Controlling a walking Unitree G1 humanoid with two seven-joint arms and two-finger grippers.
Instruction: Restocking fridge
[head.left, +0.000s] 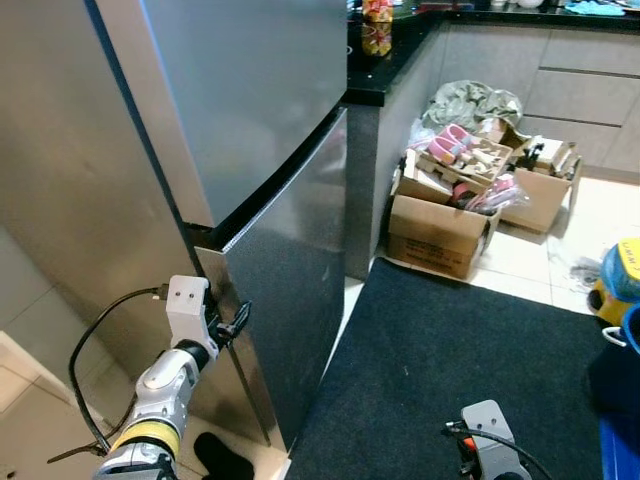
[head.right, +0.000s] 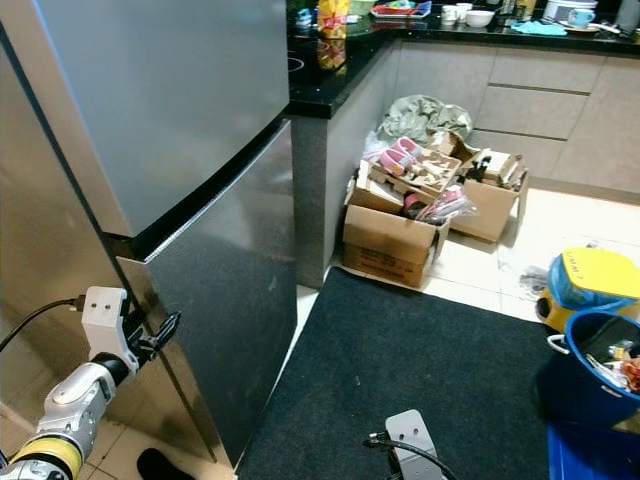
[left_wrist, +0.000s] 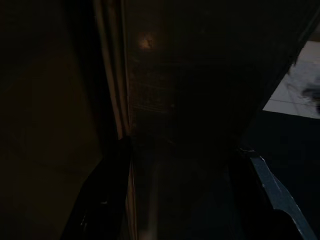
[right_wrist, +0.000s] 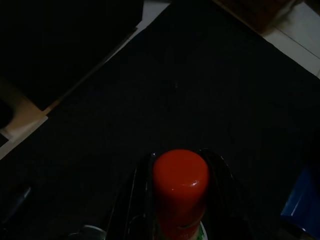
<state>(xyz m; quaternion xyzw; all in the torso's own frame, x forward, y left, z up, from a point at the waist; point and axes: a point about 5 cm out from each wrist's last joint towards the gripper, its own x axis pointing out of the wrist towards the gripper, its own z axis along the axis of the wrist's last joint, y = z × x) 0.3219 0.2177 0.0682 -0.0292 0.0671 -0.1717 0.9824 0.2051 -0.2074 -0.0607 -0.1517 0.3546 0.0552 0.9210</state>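
Note:
The steel fridge stands at the left with its upper door (head.left: 250, 90) and lower door (head.left: 290, 280) both closed. My left gripper (head.left: 238, 322) is raised to the left edge of the lower door, just below the seam between the doors. In the left wrist view its two fingers (left_wrist: 100, 200) stand wide apart, open, with the door's edge between them. In the right wrist view my right gripper (right_wrist: 177, 200) is low over the dark mat, shut on a bottle with a red cap (right_wrist: 180, 182). The bottle's body is hidden.
A black mat (head.left: 450, 360) covers the floor in front of the fridge. Cardboard boxes of clutter (head.left: 440, 215) sit against the black-topped counter (head.left: 385, 60). A yellow tub (head.right: 590, 280) and a blue bucket (head.right: 575, 385) stand at the right. A dark object (head.left: 222, 458) lies by the fridge's base.

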